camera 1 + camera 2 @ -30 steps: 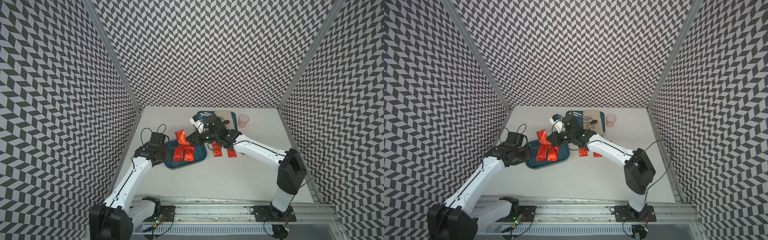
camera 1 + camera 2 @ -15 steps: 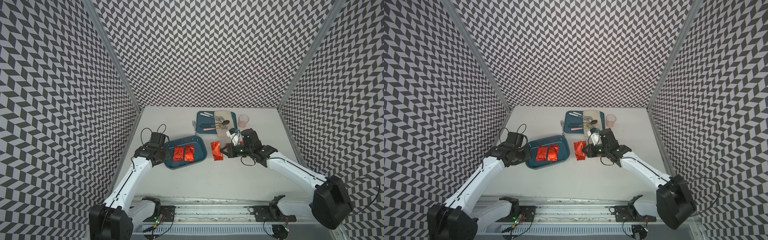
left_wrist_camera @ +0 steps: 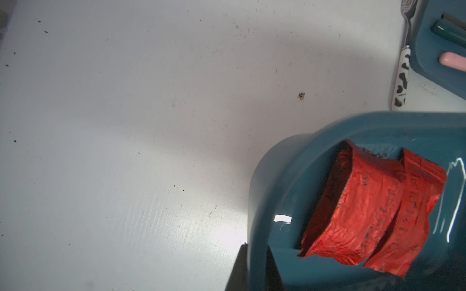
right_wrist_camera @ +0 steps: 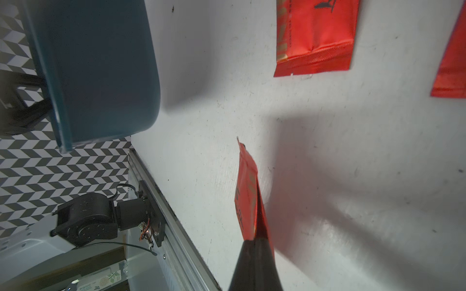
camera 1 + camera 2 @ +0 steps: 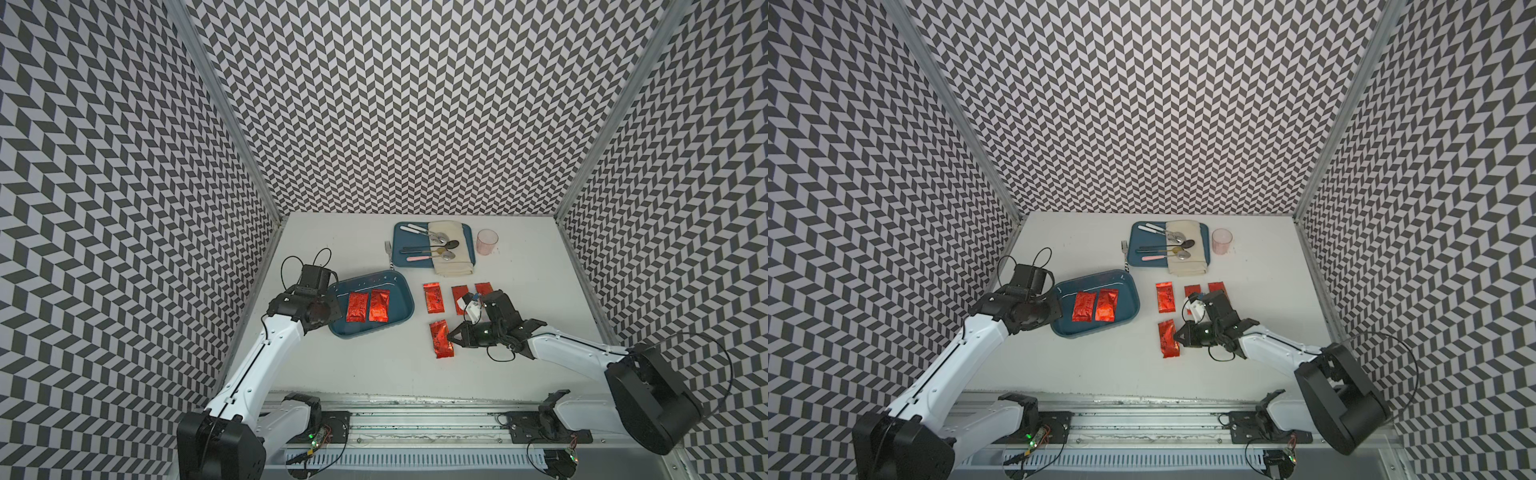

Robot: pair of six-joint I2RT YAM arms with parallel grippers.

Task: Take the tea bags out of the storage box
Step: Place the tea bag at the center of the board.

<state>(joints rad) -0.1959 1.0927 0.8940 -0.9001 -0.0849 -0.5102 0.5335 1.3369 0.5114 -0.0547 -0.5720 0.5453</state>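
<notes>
Top views: my left gripper [image 5: 333, 313] is clamped shut on the left wall of the storage box [image 5: 398, 305], with the fingertips hidden under my wrist. Two tea bags [image 5: 357, 312] lie side by side inside. My right gripper [image 5: 453, 334] is closed on a pinched tea bag [image 5: 440, 338], right of the box. Three loose sachets [image 5: 433, 297] sit on the table [image 5: 374, 374] beyond it, two of them half covered by my right wrist.

Left wrist: the box wall sits between my jaws and only dark finger edges show. Both tea bags [image 3: 353, 214] are in view. The cutlery tray [image 3: 426, 58] is cut off.

Right wrist: my fingertips [image 4: 252, 264] grip the pinched tea bag [image 4: 248, 191] edge-on. I can't tell if its far end touches the table. The storage box [image 4: 100, 63] and two loose sachets [image 4: 315, 37] are cropped.
</notes>
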